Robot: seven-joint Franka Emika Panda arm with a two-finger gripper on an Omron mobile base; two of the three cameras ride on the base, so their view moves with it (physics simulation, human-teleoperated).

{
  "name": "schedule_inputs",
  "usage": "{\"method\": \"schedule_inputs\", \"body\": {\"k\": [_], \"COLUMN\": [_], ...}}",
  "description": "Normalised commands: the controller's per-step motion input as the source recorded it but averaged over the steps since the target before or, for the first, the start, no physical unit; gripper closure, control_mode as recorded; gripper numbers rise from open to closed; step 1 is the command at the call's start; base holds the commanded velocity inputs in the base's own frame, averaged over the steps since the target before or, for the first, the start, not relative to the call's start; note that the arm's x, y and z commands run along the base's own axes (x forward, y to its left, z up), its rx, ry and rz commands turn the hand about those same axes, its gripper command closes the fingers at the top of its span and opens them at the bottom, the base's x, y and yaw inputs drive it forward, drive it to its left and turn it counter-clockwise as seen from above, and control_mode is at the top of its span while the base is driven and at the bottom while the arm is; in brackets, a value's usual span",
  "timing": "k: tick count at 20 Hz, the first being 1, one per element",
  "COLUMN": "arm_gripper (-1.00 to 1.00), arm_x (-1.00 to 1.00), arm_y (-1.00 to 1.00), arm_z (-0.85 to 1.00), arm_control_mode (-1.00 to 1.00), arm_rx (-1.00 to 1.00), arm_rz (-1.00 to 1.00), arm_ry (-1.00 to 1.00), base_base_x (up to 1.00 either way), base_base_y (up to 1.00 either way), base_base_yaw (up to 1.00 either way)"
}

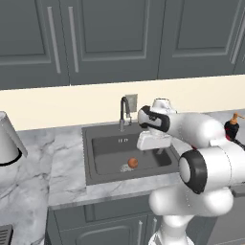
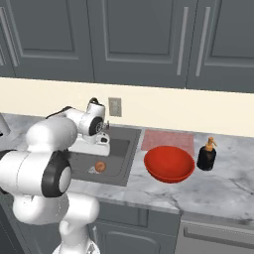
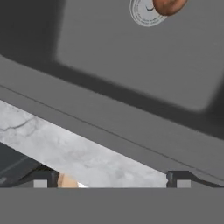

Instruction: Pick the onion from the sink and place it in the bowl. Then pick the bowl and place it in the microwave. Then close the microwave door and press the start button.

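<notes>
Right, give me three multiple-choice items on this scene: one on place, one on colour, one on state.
1. Where does the onion lie?
A. in the bowl
B. in the sink, beside the drain
C. on the counter

2. What colour is the bowl?
A. red
B. white
C. blue

3. How does the gripper stand?
A. shut on the onion
B. shut on the tap
C. open, holding nothing

Answers:
1 B, the onion rests on the floor of the sink, next to the drain.
2 A, the bowl on the counter right of the sink is glossy red.
3 C, the fingertips in the hand view stand wide apart with nothing between them.
</notes>
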Motion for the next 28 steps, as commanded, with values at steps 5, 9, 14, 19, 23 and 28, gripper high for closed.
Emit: {"method": "schedule_inputs", "body": {"k": [5, 9, 14, 19, 23, 28], "arm_gripper": [-1.0, -1.0, -1.0, -1.0, -1.0, -1.0], "arm_x": [0.33, 0.21, 0.24, 0.23, 0.36, 0.46], "arm_y": [0.03, 0.07, 0.02, 0.0, 0.0, 0.05], "arm_z": [-0.42, -0.38, -0.43, -0.44, -0.27, -0.23], "arm_control_mode": [-1.0, -1.0, -1.0, -1.0, -1.0, -1.0], "arm_rx": [0.0, 0.0, 0.0, 0.0, 0.0, 0.0], "arm_rz": [0.08, 0.14, 0.1, 0.01, 0.0, 0.0], "arm_ry": [0.0, -0.1, -0.11, -0.07, 0.0, 0.0], "base_base_x": [0.0, 0.0, 0.0, 0.0, 0.0, 0.0], "base_base_y": [0.0, 0.0, 0.0, 0.0, 0.0, 0.0], "base_base_yaw": [0.0, 0.0, 0.0, 0.0, 0.0, 0.0]}}
